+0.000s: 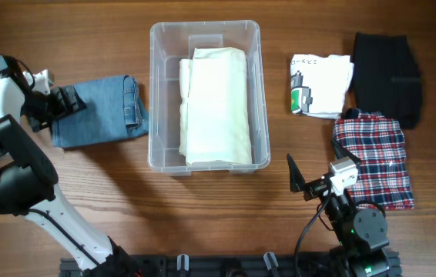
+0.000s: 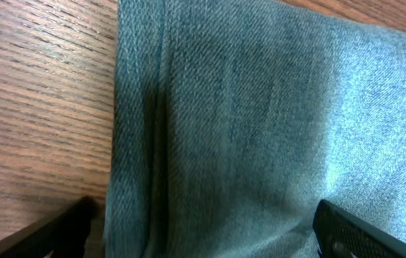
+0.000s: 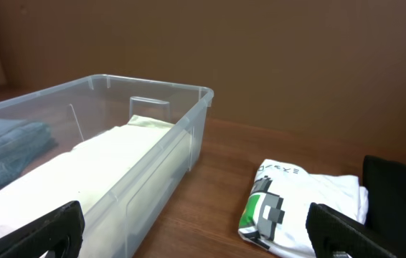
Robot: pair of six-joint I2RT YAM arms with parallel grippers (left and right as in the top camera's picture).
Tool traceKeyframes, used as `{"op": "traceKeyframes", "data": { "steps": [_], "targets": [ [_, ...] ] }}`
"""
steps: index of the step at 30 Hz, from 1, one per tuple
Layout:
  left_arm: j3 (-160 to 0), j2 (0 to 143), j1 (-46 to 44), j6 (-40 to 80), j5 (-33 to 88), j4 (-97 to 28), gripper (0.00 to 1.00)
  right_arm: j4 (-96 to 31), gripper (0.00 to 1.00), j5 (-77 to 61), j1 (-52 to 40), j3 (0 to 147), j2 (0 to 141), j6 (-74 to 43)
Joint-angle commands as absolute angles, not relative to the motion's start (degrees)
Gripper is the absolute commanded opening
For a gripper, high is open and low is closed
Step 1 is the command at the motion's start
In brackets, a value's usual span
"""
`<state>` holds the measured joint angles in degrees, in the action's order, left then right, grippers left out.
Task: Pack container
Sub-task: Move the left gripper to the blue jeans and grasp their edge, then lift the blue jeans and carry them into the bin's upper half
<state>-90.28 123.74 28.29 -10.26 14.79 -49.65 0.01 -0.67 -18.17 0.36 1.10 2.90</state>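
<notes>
Container [image 1: 155,92] centre table, cream cloth [image 1: 216,104] inside. Left gripper [image 1: 62,100] at its 9 o'clock, jaws spread over folded jeans [image 1: 102,109], not yet pinching. Right gripper [image 1: 301,181] at 5 o'clock, released, empty. Next, likely: clamp denim, lift over rim.

Brightness: even and fairly bright in the overhead view; the right wrist view is dimmer, with a murky brown background.
Shadows: soft and narrow, along the lower edge of the container [image 1: 206,166].
Glare: a pale sheen on the denim [image 2: 375,129] at the right of the left wrist view.
Focus: the overhead view is sharp; the denim weave is crisp mid-frame and softer toward the upper edge.
</notes>
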Motion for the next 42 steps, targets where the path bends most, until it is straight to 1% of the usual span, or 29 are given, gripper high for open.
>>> {"op": "traceKeyframes", "data": {
  "steps": [1, 3, 5, 6, 7, 10, 12, 13, 15, 18, 27, 35, 39, 42],
  "targets": [
    [-90.02, 126.78, 28.25, -11.81, 15.64, -49.95, 1.00, 0.32, 1.00, -1.41, -17.91, 0.30, 0.80, 3.01],
    [-90.00, 126.78, 28.25, -11.81, 15.64, -50.33, 0.96, 0.32, 1.00, -1.41, -17.91, 0.30, 0.80, 2.98],
    [-90.00, 126.78, 28.25, -11.81, 15.64, -50.70, 0.89, 0.32, 1.00, -1.41, -17.91, 0.30, 0.80, 2.98],
    [-90.00, 126.78, 28.25, -11.81, 15.64, -51.05, 0.82, 0.32, 1.00, -1.41, -17.91, 0.30, 0.80, 3.01],
    [-90.00, 126.78, 28.25, -11.81, 15.62, -51.31, 0.72, 0.32, 1.00, -1.41, -17.91, 0.30, 0.80, 2.98],
    [-90.00, 126.78, 28.25, -11.79, 15.64, -51.90, 0.40, 0.30, 1.00, -1.41, -17.91, 0.30, 0.80, 3.01],
    [-90.00, 126.78, 28.25, -11.79, 15.62, -52.23, 0.25, 0.32, 1.00, -1.41, -17.91, 0.30, 0.80, 2.98],
    [-90.00, 126.78, 28.25, -11.79, 15.62, -52.34, 0.19, 0.32, 1.00, -1.41, -17.91, 0.30, 0.80, 2.98],
    [-90.00, 126.76, 28.25, -11.79, 15.62, -52.56, 0.12, 0.32, 1.00, -1.41, -17.91, 0.30, 0.80, 3.01],
    [-90.02, 126.76, 28.25, -11.75, 15.62, -52.80, 0.05, 0.32, 1.00, -1.39, -17.91, 0.30, 0.80, 2.98],
    [-90.02, 125.01, 28.25, -11.29, 15.46, -53.41, 0.04, 0.32, 1.00, -1.41, -17.91, 0.30, 0.80, 2.98],
    [-91.79, 117.14, 28.25, -10.90, 19.53, -53.12, 0.04, 0.32, 1.00, -1.41, -17.91, 0.30, 0.80, 3.01],
    [-92.62, 113.60, 28.23, -7.11, 20.40, -52.03, 0.04, 0.32, 1.00, -1.41, -17.91, 0.30, 0.80, 3.01],
    [-92.66, 111.18, 28.23, -6.57, 23.09, -51.59, 0.04, 0.32, 1.00, -1.41, -17.91, 0.30, 0.80, 3.01]
  ]
}}
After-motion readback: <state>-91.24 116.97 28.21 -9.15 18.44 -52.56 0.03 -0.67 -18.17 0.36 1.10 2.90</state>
